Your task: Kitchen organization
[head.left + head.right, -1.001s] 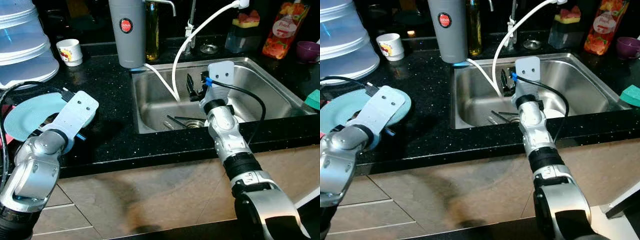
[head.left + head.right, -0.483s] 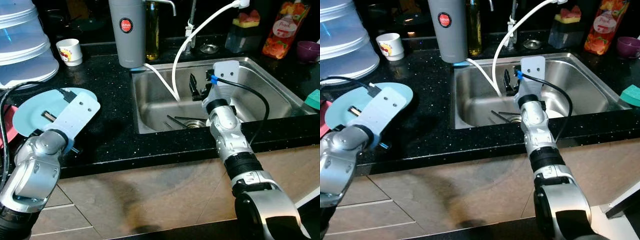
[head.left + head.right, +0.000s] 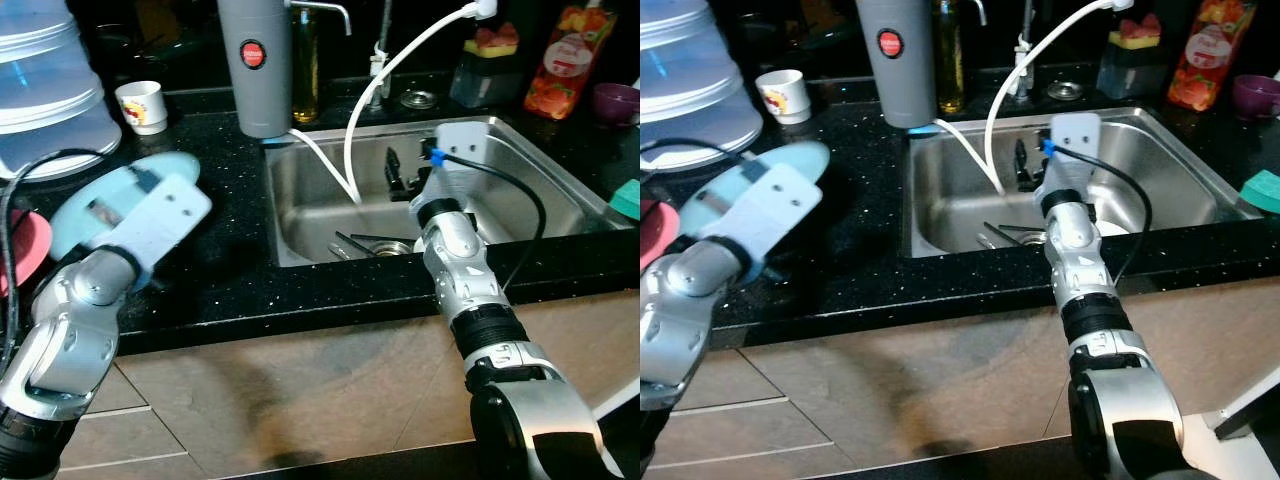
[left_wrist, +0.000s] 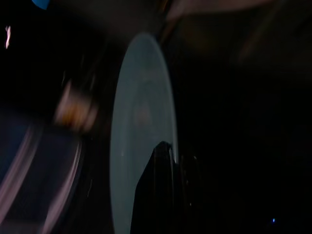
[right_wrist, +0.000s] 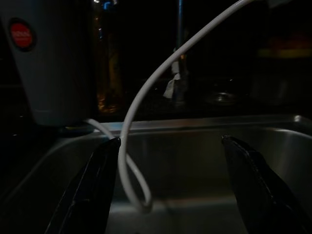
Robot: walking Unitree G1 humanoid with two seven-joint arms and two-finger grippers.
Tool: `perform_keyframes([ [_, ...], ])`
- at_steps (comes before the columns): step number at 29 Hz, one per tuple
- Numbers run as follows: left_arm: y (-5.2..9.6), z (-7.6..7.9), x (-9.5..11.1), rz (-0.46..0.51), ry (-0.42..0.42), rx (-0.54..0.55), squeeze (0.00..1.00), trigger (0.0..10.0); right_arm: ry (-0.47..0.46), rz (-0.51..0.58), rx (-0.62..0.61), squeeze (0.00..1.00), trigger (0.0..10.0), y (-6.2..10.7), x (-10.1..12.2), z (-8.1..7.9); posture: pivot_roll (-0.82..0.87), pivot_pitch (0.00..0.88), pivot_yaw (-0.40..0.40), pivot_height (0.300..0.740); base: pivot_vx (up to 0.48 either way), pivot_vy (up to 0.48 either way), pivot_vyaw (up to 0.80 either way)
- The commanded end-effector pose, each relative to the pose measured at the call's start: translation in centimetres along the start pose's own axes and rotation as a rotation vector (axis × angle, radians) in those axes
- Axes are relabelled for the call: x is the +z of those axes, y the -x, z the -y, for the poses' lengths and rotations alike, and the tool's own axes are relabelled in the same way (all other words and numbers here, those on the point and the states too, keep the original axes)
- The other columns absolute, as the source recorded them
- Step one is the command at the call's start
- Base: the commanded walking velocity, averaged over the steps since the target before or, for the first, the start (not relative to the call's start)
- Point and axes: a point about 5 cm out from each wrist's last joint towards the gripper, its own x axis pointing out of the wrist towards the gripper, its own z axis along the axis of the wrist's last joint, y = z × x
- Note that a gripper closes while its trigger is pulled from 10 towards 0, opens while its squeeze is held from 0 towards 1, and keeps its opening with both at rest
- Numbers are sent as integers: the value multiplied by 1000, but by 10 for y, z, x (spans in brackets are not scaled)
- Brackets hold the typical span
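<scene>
A light blue plate (image 3: 98,203) is off the black counter (image 3: 230,270) and tilted, with my left gripper (image 4: 168,165) shut on its rim. The left wrist view shows that plate (image 4: 141,122) nearly edge-on, with one black finger (image 4: 158,195) against it. My right gripper (image 3: 398,172) hangs open over the steel sink (image 3: 520,190), with nothing between its fingers (image 5: 92,190). It points toward the sink's back wall and the white hose (image 5: 131,141). Dark utensils (image 3: 365,240) lie at the sink bottom near the drain.
A grey canister (image 3: 255,65) and an oil bottle (image 3: 305,60) stand behind the sink's left corner. On the counter's left are a white cup (image 3: 140,105), clear stacked containers (image 3: 45,90) and something red (image 3: 25,250). A green sponge (image 3: 627,197) and purple bowl (image 3: 615,100) sit right.
My left gripper has lifted the blue plate off the counter and tilted it up; the red item at the left edge now shows. The right gripper has shifted slightly right over the sink.
</scene>
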Motion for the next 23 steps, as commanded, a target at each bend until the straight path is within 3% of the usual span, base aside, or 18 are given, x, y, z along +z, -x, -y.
perform_keyframes([
  [1,-1,13,19,171,-51,-88,0,0,-41,-2,-13,0,10000,0,1,0,110,111,43,740,0,0,0],
  [2,2,26,28,275,-106,-153,0,0,-64,-4,-13,0,10000,-1,1,-2,105,112,44,740,0,0,0],
  [3,2,26,28,275,-106,-153,0,0,-64,-4,-13,0,10000,-1,1,-2,105,112,44,740,0,0,0],
  [4,4,40,31,337,-154,-222,0,0,-95,-8,-8,0,10000,-1,1,-4,105,110,44,740,0,0,0],
  [7,4,58,22,323,-236,-296,0,0,-189,-22,14,0,10000,-2,1,-10,104,109,45,740,0,0,0],
  [8,3,59,18,309,-265,-293,0,0,-232,-33,9,522,10000,-2,1,-10,104,109,45,740,0,0,0],
  [9,3,59,18,309,-265,-293,0,0,-232,-33,9,522,10000,-2,1,-10,104,109,45,740,0,0,0],
  [10,3,60,15,308,-275,-295,0,0,-300,-50,14,1000,10000,-3,-1,-11,105,110,44,740,0,0,0],
  [11,3,60,15,308,-275,-295,0,0,-300,-50,14,1000,10000,-3,-1,-11,105,110,44,740,0,0,0],
  [13,3,61,9,318,-300,-302,0,0,-438,-112,18,1000,10000,-4,-5,-13,107,109,44,740,0,0,0],
  [15,3,61,9,318,-300,-302,0,0,-438,-112,18,1000,10000,-4,-5,-13,107,109,44,740,0,0,0],
  [16,3,61,7,322,-312,-306,0,0,-509,-169,40,1000,10000,-5,-9,-15,108,108,44,740,0,0,0],
  [18,2,60,1,350,-357,-309,0,0,-622,-397,256,1000,10000,1,-23,-34,104,107,45,740,0,0,0],
  [19,2,60,1,350,-357,-309,0,0,-622,-397,256,1000,10000,1,-23,-34,104,107,45,740,0,0,0],
  [21,3,60,-1,370,-388,-316,0,0,-703,-549,410,1000,10000,11,-31,-45,108,106,42,740,0,0,0],
  [23,3,60,-2,374,-397,-318,0,0,-718,-595,461,1000,10000,17,-34,-48,107,107,41,740,0,0,0],
])
